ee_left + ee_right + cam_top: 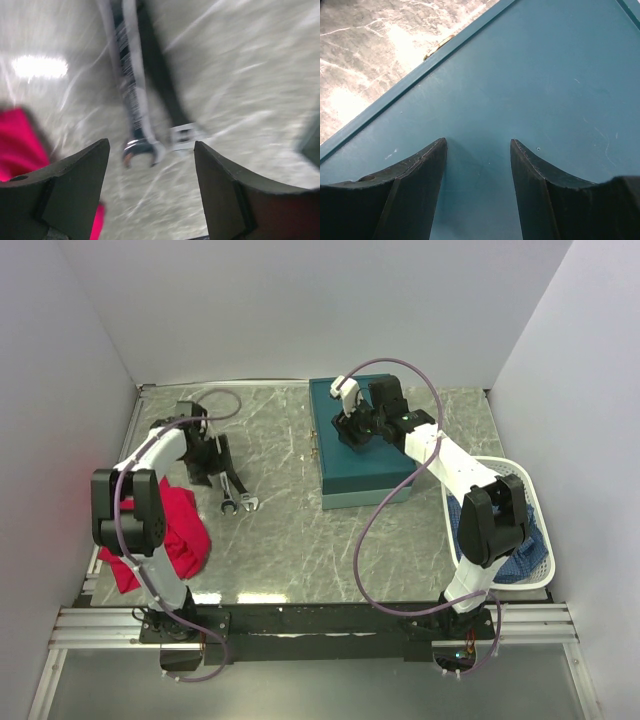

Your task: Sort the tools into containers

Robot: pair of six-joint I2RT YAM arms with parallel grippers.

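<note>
Two silver wrenches [238, 502] lie side by side on the marble table, just ahead of my left gripper [212, 468]. In the blurred left wrist view the wrenches [131, 95] run from the top down to their open ends between my open, empty left gripper [150, 145]. The teal box [365, 465] sits mid-table with its lid shut. My right gripper [352, 432] is over the lid, open and empty [477, 142], with its tips close to the teal surface [545, 75]. The white basket [535, 502] with blue mesh stands at the right. Pliers, screwdrivers and hammer are out of view.
A crumpled red cloth [172, 530] lies at the near left beside the left arm and shows in the left wrist view [15, 142]. A small metal latch [437, 46] sits on the box's edge. White walls enclose the table on three sides.
</note>
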